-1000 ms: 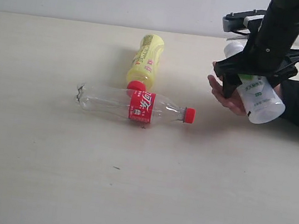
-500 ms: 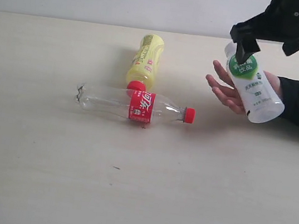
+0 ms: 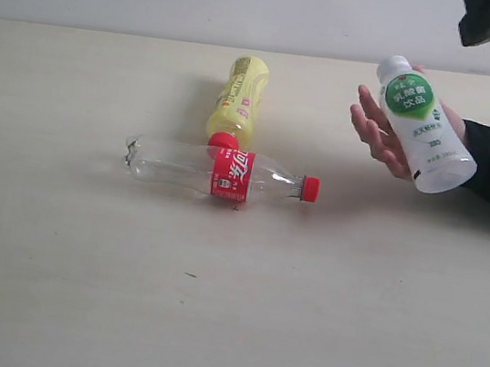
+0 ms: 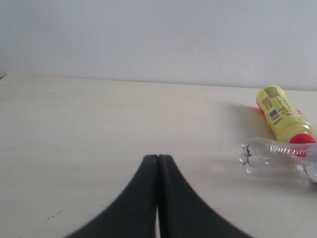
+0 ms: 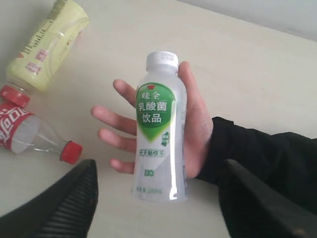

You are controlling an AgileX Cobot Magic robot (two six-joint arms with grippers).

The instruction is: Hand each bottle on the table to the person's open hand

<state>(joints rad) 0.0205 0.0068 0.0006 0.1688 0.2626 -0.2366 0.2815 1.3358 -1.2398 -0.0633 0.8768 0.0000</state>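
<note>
Loosely cradled white bottle [image 3: 423,132] on open hand [image 3: 377,134]: roll-off risk. Right end effector [image 5: 161,171] wide, empty; left end effector [image 4: 158,166] pinched together.

Ref clear bottle [image 3: 219,172]: far side blocked by yellow bottle [image 3: 239,98], cap touching; near side + base end open table [image 3: 205,325]; hand [image 3: 375,131] w/ white bottle [image 3: 423,132] well beyond cap end.

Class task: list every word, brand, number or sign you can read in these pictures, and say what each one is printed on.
"味全 乳酸菌 饮品": on the green label of the white bottle.
Smaller print below it: too small to read.
Clear bottle, red label: white script, too blurred to read.
Yellow bottle: print and barcode, too small to read.
</note>
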